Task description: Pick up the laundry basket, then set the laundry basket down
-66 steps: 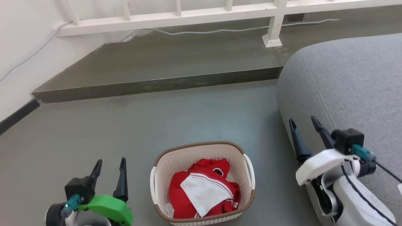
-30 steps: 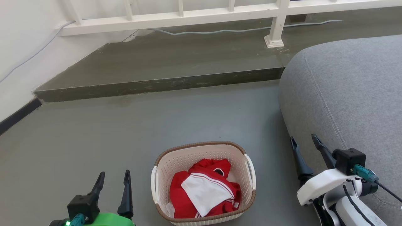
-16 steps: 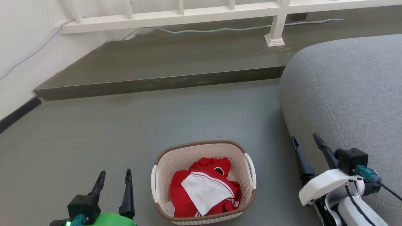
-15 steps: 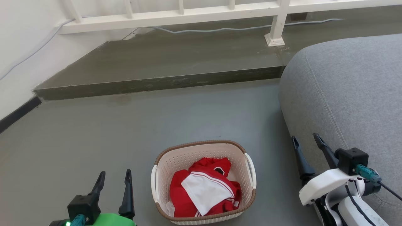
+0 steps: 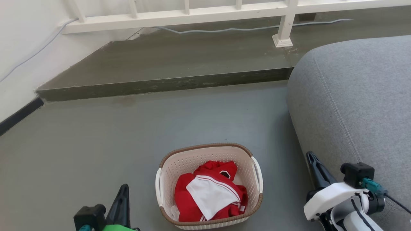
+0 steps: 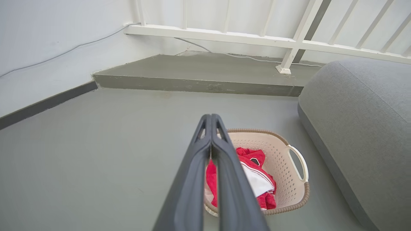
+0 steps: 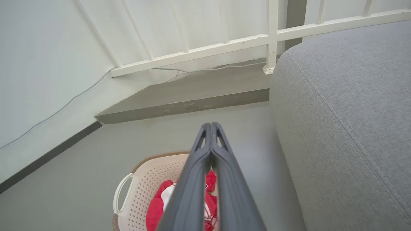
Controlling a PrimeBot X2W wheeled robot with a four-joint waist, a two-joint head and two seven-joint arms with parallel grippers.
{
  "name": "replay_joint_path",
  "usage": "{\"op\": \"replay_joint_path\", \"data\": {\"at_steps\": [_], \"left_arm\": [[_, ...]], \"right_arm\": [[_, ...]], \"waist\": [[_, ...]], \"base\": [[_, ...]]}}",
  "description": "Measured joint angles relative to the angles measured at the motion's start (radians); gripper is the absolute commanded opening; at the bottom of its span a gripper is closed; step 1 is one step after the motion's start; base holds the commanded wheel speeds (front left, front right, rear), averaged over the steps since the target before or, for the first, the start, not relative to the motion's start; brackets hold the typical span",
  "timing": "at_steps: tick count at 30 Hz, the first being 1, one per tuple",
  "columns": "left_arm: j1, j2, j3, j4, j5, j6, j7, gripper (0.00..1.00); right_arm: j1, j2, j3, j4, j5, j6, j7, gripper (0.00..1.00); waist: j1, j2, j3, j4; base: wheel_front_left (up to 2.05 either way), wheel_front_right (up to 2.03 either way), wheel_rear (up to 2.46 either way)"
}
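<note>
The laundry basket [image 5: 191, 161] stands on the grey floor at the bottom middle of the head view, cream with a brown rim and two white side handles. Red and white clothes [image 5: 208, 196] lie in it. My left gripper [image 5: 123, 188] is shut, left of the basket and apart from it. To the basket's right, against the sofa's base, my right gripper [image 5: 310, 155] is shut as well and holds nothing. In the left wrist view the closed gripper [image 6: 211, 117] points over the basket [image 6: 280, 153]. In the right wrist view the closed gripper [image 7: 211, 125] rises above the basket [image 7: 151, 179].
A grey sofa [image 5: 353, 96] takes up the right side, close to the basket. A raised concrete step [image 5: 167, 84] runs across behind, with a white railing [image 5: 179, 14] and a cable [image 5: 224, 30] on it. A white wall [image 5: 16, 57] with dark skirting bounds the left.
Both grippers have gone from open to shut and have sunk lower in the head view. The basket has stayed where it was.
</note>
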Motion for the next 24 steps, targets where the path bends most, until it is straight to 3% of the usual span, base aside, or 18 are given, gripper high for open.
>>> {"op": "replay_joint_path", "data": {"at_steps": [24], "left_arm": [[0.000,-0.001,0.062,0.011,-0.358,-0.028,0.005,0.00]], "right_arm": [[-0.001,0.036,-0.116,-0.014,0.306,0.048,0.070,0.00]], "waist": [[0.0000,0.0000,-0.005,0.022]], "base": [[0.00,0.00,0.00]]}}
